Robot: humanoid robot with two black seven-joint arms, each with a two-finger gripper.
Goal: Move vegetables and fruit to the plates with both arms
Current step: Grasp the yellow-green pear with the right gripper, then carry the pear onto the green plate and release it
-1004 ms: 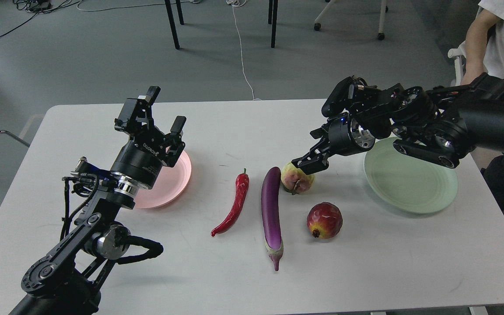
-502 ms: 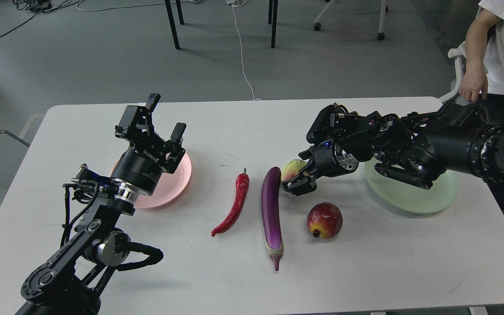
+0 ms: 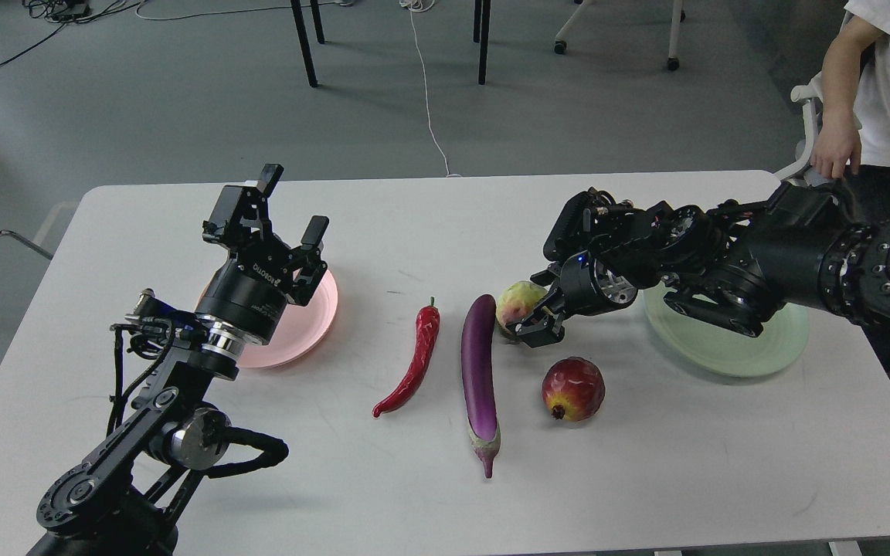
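Grasp on the yellow-green fruit under way: right gripper down at table level, fingers set against the near-right side of that fruit, one black finger crossing its lower front. Whether the jaws are pinching it or merely bracketing it cannot be told; dark parts overlap and the far finger is hidden. Fruit apparently resting on the white table, just right of the purple eggplant and up-left of the pomegranate.

Left gripper raised above the pink plate, fingers spread apart and pointing upward, holding nothing. Red chili pepper lying between that plate and the eggplant, untouched. Pale green plate partly hidden beneath the right arm, nothing visible on its exposed part.

Judged stage: early, with none of the four items on a plate. Next move likely calls for a firm closure on the round fruit, then a lift clear of the eggplant and pomegranate before swinging right to the green plate. Round, smooth shape suggests a risk of rolling or squirting out if the pinch lands off-centre. Left arm well placed to descend on the chili afterwards.
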